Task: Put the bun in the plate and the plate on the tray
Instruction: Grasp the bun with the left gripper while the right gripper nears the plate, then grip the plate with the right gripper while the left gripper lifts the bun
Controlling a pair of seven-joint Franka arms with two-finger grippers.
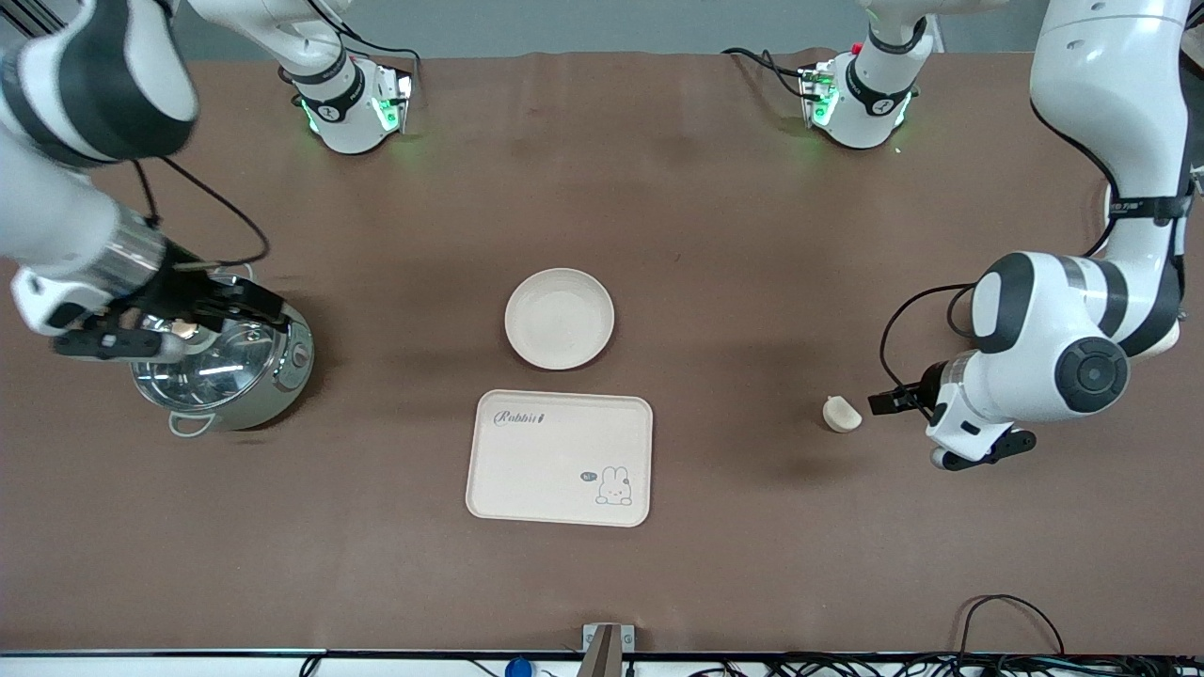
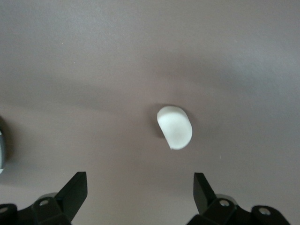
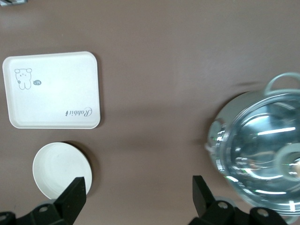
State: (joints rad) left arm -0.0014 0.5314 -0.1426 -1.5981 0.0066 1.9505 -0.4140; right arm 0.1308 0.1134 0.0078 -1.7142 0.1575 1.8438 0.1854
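Observation:
The bun (image 1: 841, 414) lies on the bare table toward the left arm's end; it also shows in the left wrist view (image 2: 174, 127). My left gripper (image 1: 890, 401) is open and empty, well above the table beside the bun and apart from it; in its wrist view (image 2: 139, 187) the bun lies just ahead of the jaws. The plate (image 1: 560, 318) sits empty at mid-table, just farther from the front camera than the tray (image 1: 560, 458), which is also empty. My right gripper (image 1: 256, 303) is open and empty over a steel pot. Its wrist view (image 3: 138, 194) shows the plate (image 3: 60, 169) and the tray (image 3: 51, 89).
A steel pot with a glass lid (image 1: 224, 369) stands toward the right arm's end of the table, and shows in the right wrist view (image 3: 262, 150). Cables run along the table's front edge (image 1: 1006, 611). The brown table (image 1: 752, 282) lies bare between the plate and the bun.

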